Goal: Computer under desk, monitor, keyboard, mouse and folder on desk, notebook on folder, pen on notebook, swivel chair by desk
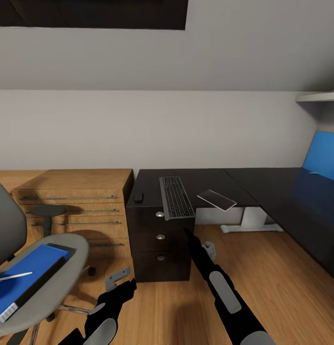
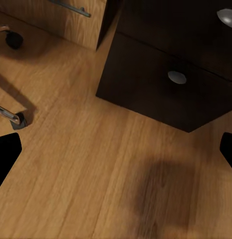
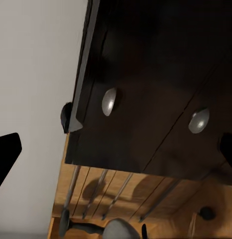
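A long dark desk (image 1: 282,191) runs along the white wall and turns toward the right side of the head view. At its near left end it has a block of drawers (image 1: 159,249) with three round silver knobs. Next to the drawers, on the left, stands a light wooden dresser (image 1: 75,206) with thin metal handles. The floor (image 1: 282,278) is brown wood.

On the left is the grey swivel chair (image 1: 51,282). A blue folder (image 1: 28,278) lies flat on its seat, and a thin pen (image 1: 13,277) lies on top of the folder.

The keyboard (image 1: 176,197) sits on the desk above the drawers, and its near end hangs a little over the front edge. The small black mouse (image 1: 138,197) is on the desk, left of the keyboard and apart from it. A flat clear sheet (image 1: 216,200) lies on the desk just right of the keyboard.

The right gripper (image 1: 188,233) reaches up in front of the top drawers, just under the keyboard. Its fingers (image 3: 7,152) are spread wide and hold nothing. The left gripper (image 1: 120,279) hangs low over the floor between the chair and the drawers. Its fingers (image 2: 7,152) are spread wide too, with nothing in them.
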`<state>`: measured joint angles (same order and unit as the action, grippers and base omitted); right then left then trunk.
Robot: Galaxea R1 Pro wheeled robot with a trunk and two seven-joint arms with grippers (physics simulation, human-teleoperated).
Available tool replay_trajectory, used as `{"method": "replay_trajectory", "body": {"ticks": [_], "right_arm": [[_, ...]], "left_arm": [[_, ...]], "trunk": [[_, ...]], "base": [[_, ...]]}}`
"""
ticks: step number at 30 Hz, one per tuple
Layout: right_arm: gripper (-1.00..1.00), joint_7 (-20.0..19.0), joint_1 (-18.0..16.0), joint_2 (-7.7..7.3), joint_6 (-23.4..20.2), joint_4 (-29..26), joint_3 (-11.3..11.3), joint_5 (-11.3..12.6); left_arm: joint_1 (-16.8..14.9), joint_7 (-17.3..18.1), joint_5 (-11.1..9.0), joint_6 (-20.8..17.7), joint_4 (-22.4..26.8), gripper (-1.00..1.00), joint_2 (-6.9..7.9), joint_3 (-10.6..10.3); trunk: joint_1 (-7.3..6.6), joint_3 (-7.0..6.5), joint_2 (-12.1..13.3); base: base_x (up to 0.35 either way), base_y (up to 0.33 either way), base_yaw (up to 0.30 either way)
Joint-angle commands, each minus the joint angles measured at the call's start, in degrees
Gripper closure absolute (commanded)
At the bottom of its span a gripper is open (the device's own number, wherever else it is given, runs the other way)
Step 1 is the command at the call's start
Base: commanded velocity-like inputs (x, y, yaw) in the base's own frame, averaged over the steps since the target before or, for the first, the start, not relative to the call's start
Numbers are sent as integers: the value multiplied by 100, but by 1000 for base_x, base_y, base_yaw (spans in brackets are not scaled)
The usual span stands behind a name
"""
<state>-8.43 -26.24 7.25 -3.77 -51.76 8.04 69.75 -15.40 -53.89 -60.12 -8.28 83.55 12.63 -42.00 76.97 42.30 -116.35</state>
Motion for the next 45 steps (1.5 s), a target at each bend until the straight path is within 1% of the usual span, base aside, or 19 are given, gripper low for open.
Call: {"method": "replay_trajectory", "body": {"ticks": [1, 9, 15, 17, 33, 38, 45], "right_arm": [[-100, -13, -4, -1, -18, 13, -4, 57], [-100, -10, -4, -7, -22, 16, -16, 58], [-100, -7, -4, -12, -34, 16, -263, 86], [-100, -3, -4, -13, -35, 16, -289, 89], [-100, -1, -4, -5, -36, 16, -304, 91], [-100, -1, -4, -4, -36, 16, -303, 90], [-100, -1, -4, -4, -36, 16, -303, 90]], "left_arm": [[-7, -29, -30, -50, -9, -100, 44, -10], [-7, -25, -18, -41, -14, -100, 88, -18], [-7, -25, -17, -36, -14, -100, 149, -18], [-7, -25, -17, -35, -13, -100, 156, -18], [-7, -25, -17, -34, -5, -100, 166, -19], [-7, -25, -17, -41, -5, -100, 169, -18], [-7, -25, -31, -39, -3, -100, 187, -18]], "trunk": [[-1, 6, -3], [-1, 6, -3], [-1, 6, -3], [-1, 6, -3], [-1, 6, -3], [-111, -84, 198], [-111, -84, 198]], "base": [[76, 0, 0], [220, 0, 0], [214, 0, 0], [116, 0, 0], [23, 0, 0], [0, 0, 0], [0, 0, 0]]}}
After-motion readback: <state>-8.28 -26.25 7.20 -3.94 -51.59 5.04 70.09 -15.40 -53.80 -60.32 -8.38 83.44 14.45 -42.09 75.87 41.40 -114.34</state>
